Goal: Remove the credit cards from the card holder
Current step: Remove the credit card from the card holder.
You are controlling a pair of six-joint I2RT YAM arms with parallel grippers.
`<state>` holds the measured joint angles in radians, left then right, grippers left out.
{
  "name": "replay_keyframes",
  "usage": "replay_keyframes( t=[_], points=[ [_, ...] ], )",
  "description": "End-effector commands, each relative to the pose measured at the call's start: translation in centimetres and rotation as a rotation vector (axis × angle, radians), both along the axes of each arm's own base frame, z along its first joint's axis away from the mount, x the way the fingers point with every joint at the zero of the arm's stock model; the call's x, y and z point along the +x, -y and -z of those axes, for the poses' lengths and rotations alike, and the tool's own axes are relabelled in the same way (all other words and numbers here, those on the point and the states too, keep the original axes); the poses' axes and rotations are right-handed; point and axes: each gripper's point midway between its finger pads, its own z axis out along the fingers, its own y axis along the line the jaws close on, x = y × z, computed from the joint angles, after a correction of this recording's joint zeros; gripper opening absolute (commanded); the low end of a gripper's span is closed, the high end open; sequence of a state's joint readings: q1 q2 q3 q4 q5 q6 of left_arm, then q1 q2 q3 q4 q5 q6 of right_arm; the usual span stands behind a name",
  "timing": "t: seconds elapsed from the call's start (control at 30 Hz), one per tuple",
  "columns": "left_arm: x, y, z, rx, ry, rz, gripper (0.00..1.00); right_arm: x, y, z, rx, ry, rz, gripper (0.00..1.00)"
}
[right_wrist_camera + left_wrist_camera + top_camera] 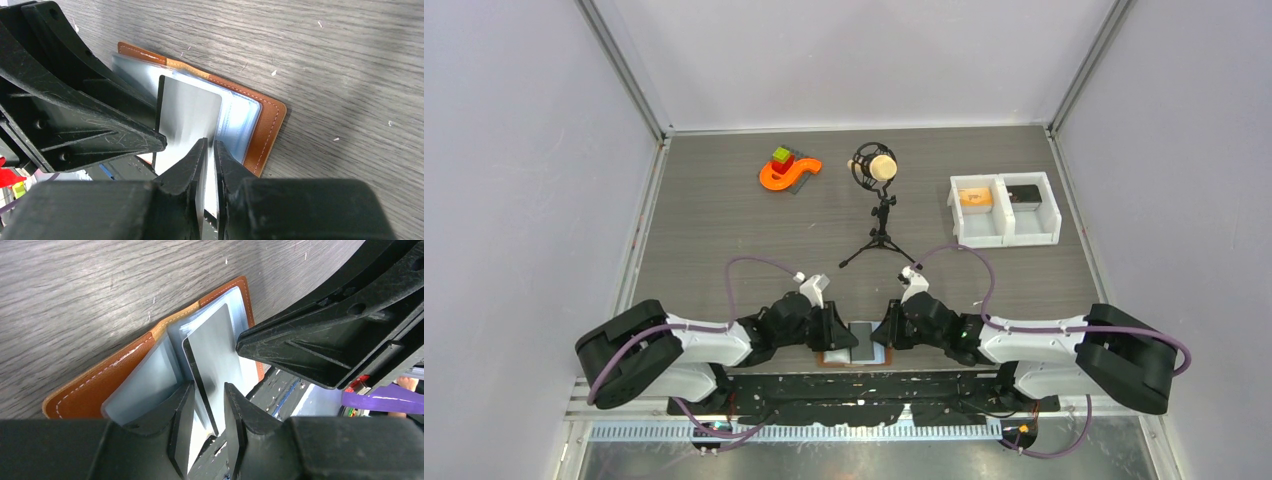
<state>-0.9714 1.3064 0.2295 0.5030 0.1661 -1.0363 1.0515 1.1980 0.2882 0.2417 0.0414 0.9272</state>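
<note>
The card holder point(876, 356) lies open at the table's near edge, between my two grippers. Its brown leather point(100, 385) faces down and its pale plastic sleeves fan upward. One grey credit card point(215, 345) stands tilted out of the sleeves. My left gripper point(209, 387) straddles the card's lower part with its jaws apart and a gap showing beside the card. My right gripper point(210, 142) is pinched narrowly on the card point(192, 115) near its corner, just in front of the leather cover point(265, 130). From above, the left gripper point(842, 335) and right gripper point(886, 335) nearly touch.
At the back stand an orange curved toy with coloured blocks point(789, 170), a microphone on a small tripod point(876, 200) and a white two-compartment bin point(1004, 210). The card holder lies just short of the table's near edge, by the black mounting rail point(864, 390).
</note>
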Motion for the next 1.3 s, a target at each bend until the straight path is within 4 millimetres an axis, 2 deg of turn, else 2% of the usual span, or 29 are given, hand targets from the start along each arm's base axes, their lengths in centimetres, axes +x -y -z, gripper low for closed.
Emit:
replay_keyframes(
  t=[0.0,0.3,0.53,0.67,0.73,0.87,1.27],
  points=[
    [0.6,0.3,-1.7,-0.095,0.029,-0.026,0.30,0.2,0.0,0.2,-0.001,-0.001,0.015,0.17],
    [0.6,0.7,-2.9,-0.198,0.018,-0.029,0.19,0.1,0.4,0.8,-0.019,-0.005,0.022,0.12],
    [0.7,0.8,-3.0,-0.248,-0.002,-0.035,0.18,0.1,0.5,1.0,-0.023,-0.006,0.025,0.11],
    [0.8,0.8,-3.0,-0.275,-0.008,-0.040,0.14,0.1,0.6,1.2,-0.027,-0.009,0.025,0.11],
    [0.8,0.7,-2.9,-0.284,-0.011,-0.044,0.14,0.1,0.6,1.3,-0.030,-0.010,0.025,0.11],
    [1.0,0.3,-2.8,-0.302,-0.010,-0.059,0.21,0.1,0.8,1.5,-0.036,-0.011,0.026,0.11],
    [1.2,-0.1,-2.6,-0.333,-0.016,-0.073,0.23,0.3,1.0,1.6,-0.044,-0.008,0.034,0.11]
  ],
)
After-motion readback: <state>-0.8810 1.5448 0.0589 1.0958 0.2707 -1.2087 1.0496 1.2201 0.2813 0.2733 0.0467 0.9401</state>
